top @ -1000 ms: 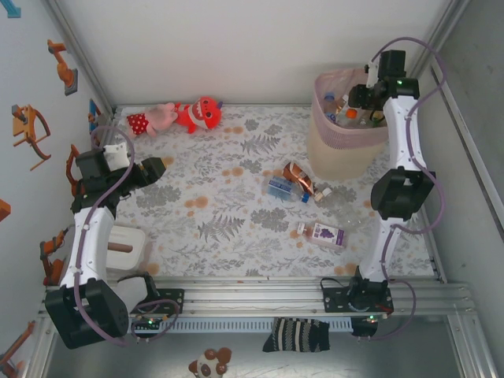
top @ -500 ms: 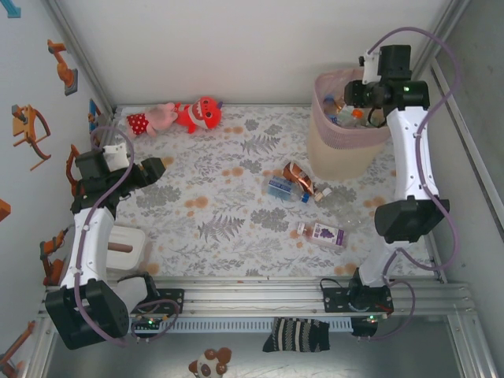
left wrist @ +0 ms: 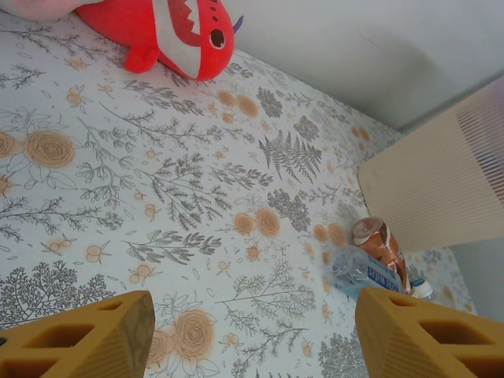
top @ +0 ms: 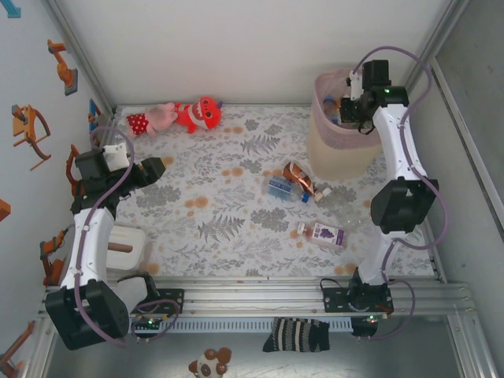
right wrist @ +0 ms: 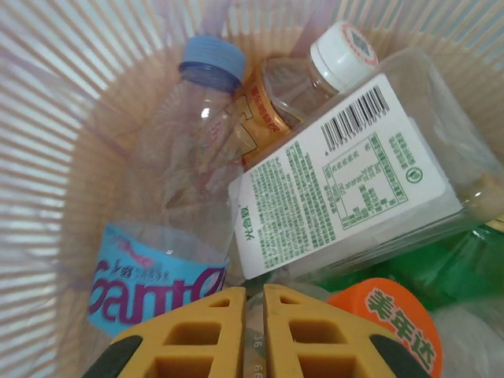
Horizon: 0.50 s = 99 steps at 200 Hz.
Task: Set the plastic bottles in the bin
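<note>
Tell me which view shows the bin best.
Top external: the whole bin stands at the far right, pink rim and cream body, with the right gripper at its mouth. Right wrist looks into it, at its ribbed wall and bottles. Left wrist catches a piece of its cream side.

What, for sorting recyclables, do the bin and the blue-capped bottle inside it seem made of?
The bin: likely moulded plastic, matte, its thin slats letting light through. The blue-capped bottle: thin clear plastic, glossy, with a see-through wall and a small glint.
</note>
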Tool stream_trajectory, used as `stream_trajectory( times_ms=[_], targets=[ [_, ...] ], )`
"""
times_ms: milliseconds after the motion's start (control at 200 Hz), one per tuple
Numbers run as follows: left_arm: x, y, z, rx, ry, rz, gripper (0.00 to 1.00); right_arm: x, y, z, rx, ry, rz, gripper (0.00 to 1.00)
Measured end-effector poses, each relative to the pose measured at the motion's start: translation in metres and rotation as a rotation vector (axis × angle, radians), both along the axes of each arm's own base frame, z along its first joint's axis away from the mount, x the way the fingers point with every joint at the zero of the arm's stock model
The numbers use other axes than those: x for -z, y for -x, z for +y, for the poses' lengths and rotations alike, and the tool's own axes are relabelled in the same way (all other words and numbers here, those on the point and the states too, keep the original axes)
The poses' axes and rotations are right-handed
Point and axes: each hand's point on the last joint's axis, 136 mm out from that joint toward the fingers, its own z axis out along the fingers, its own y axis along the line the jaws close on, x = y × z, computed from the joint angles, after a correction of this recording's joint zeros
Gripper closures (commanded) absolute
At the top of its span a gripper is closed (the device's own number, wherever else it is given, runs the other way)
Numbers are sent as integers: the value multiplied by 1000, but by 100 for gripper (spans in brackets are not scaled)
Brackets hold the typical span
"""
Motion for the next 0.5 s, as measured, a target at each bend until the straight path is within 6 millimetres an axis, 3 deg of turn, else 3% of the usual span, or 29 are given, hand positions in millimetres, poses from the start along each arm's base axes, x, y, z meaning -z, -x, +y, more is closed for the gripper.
stream_trajectory(
  times_ms=[130, 270, 496],
  targets=[
    [-1, 1, 0, 0, -1, -5, 33, -2, -5, 0, 0, -1, -5, 89],
    [-2, 1, 0, 0, -1, -8, 32, -17, 1, 0, 3, -4, -35, 89],
    [-9, 0, -3, 11, 14, -40, 33, -81, 43, 15, -36, -21, -159, 87]
  ],
)
